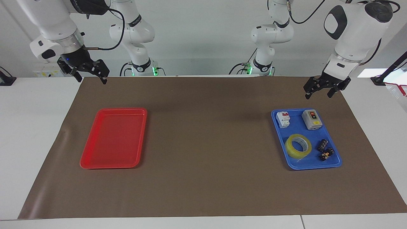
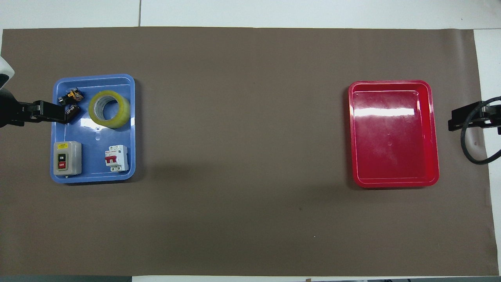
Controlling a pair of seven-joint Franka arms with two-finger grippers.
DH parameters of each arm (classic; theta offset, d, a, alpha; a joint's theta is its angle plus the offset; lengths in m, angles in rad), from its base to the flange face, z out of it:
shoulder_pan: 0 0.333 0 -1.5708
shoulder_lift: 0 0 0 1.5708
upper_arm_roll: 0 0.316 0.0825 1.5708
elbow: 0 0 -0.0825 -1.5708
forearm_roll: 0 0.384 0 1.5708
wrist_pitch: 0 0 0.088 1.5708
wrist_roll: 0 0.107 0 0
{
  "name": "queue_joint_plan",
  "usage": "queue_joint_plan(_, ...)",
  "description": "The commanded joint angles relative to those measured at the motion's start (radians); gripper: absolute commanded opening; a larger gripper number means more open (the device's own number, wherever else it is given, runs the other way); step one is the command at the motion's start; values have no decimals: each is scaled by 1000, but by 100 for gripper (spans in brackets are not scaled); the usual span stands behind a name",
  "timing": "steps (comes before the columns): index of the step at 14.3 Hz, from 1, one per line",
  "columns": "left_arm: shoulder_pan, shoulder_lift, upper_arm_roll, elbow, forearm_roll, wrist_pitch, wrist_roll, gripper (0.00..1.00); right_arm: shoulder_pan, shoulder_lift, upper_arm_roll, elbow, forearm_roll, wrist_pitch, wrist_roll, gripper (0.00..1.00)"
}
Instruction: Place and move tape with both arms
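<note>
The yellow tape roll lies flat in the blue tray at the left arm's end of the table; it also shows in the overhead view. My left gripper hangs open and empty, high over the brown mat by the blue tray. In the overhead view the left gripper overlaps the tray's edge. My right gripper hangs open and empty over the mat's side edge at the right arm's end, apart from the red tray. The right gripper shows at the overhead view's edge.
The blue tray also holds a grey switch box, a white and red breaker and small black parts. The red tray holds nothing. A brown mat covers the table. Two smaller arm bases stand at the table's robot end.
</note>
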Motion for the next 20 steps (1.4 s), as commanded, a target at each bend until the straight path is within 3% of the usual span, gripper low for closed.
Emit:
queue_joint_plan(1,-3,-23,6,-26,-19,10,-6,100,-3,7,2,14,-12,-11,-29,100)
queue_joint_plan(7,-4,-24,6,-25,-19,-2,-9,100,-3,7,2,14,-12,-11,-29,100)
queue_joint_plan(12,5,0,6,-75,-19,143,6,100,-3,7,2,14,-12,-11,-29,100)
queue_joint_plan(14,8,33,6,-118,-19,238,6,100,-3,7,2,14,-12,-11,-29,100)
queue_joint_plan(20,16,236,11,-126,-17,493,8,100,-3,7,2,14,-12,-11,-29,100)
